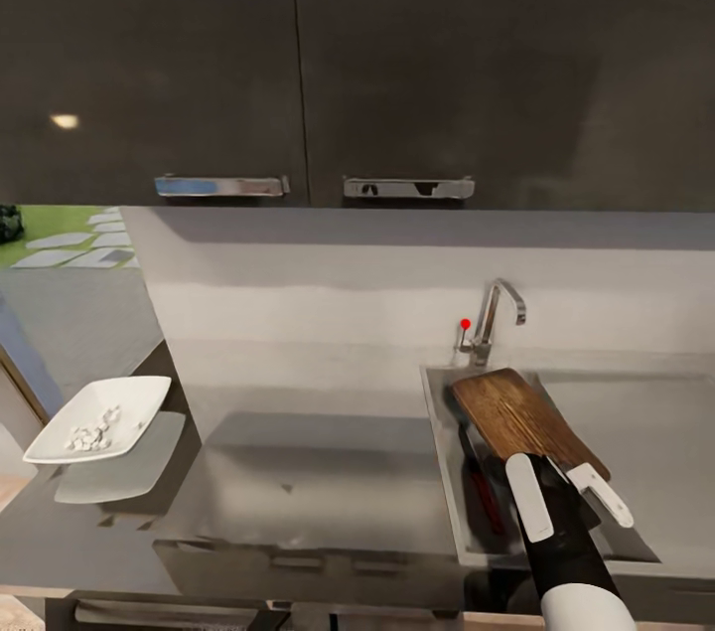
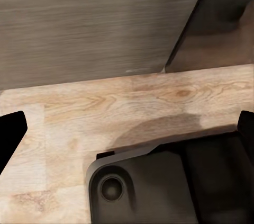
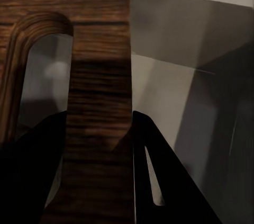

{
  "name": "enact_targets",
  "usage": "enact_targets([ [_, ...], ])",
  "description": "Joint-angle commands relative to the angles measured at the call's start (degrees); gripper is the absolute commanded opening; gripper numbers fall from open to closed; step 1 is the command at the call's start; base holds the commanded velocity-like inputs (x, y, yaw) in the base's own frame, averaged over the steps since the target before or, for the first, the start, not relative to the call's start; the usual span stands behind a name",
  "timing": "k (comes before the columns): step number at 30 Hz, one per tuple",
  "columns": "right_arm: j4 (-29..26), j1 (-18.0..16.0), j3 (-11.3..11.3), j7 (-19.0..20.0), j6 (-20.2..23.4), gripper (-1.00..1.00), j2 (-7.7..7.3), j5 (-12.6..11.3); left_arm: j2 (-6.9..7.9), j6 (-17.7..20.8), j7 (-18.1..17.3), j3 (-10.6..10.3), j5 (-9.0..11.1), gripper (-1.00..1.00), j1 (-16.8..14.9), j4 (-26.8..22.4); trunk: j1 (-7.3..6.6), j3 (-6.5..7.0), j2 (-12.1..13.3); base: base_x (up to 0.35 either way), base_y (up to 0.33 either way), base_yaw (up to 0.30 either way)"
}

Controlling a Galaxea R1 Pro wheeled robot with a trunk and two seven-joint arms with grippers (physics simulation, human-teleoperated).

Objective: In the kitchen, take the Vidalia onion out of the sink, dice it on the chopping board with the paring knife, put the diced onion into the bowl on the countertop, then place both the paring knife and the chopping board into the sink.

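Presently the right gripper (image 1: 569, 497) pinches the chopping board (image 1: 518, 420) at its slot-handle end, one finger through the slot, the other on the outer edge of the wood. The board slants into the sink (image 1: 444, 472), far end up near the faucet (image 1: 494, 311). A red-handled paring knife (image 1: 481, 494) lies in the basin beneath. Judgement: lower the held end until the board rests, then release, avoiding the knife. The bowl (image 1: 97, 419) holds diced onion (image 1: 91, 433). Left gripper state: open and empty.
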Motion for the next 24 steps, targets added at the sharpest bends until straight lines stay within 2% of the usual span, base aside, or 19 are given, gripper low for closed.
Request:
enact_targets([
  [1, 0.1, -0.1, -0.1, -0.2, 0.6, -1.00, 0.04, 0.1, 0.07, -0.1, 0.1, -0.3, 0.3, 1.00, 0.0, -0.1, 0.04, -0.21, -0.1, 0.000, 0.000, 0.000],
  [7, 0.5, -0.1, -0.1, -0.2, 0.6, -1.00, 0.03, 0.1, 0.07, -0.1, 0.1, -0.3, 0.3, 1.00, 0.0, -0.1, 0.04, -0.76, -0.1, 0.014, 0.000, 0.000],
  [10, 0.5, -0.1, -0.1, -0.2, 0.6, -1.00, 0.03, 0.0, 0.07, -0.1, 0.1, -0.3, 0.3, 1.00, 0.0, -0.1, 0.04, -1.04, -0.1, 0.189, 0.000, 0.000],
  [15, 0.6, -0.1, -0.1, -0.1, 0.5, -1.00, -0.04, -1.8, 0.09, -0.1, 0.1, -0.3, 0.3, 1.00, 0.0, -0.2, 0.04, -1.49, -0.1, 0.169, 0.000, 0.000],
  [24, 2.2, -0.1, -1.0, 0.2, 0.5, -1.00, -0.45, -2.3, 0.08, -0.1, 0.1, -0.3, 0.3, 1.00, 0.0, -0.1, 0.04, -2.32, -0.1, 0.017, 0.000, 0.000],
])
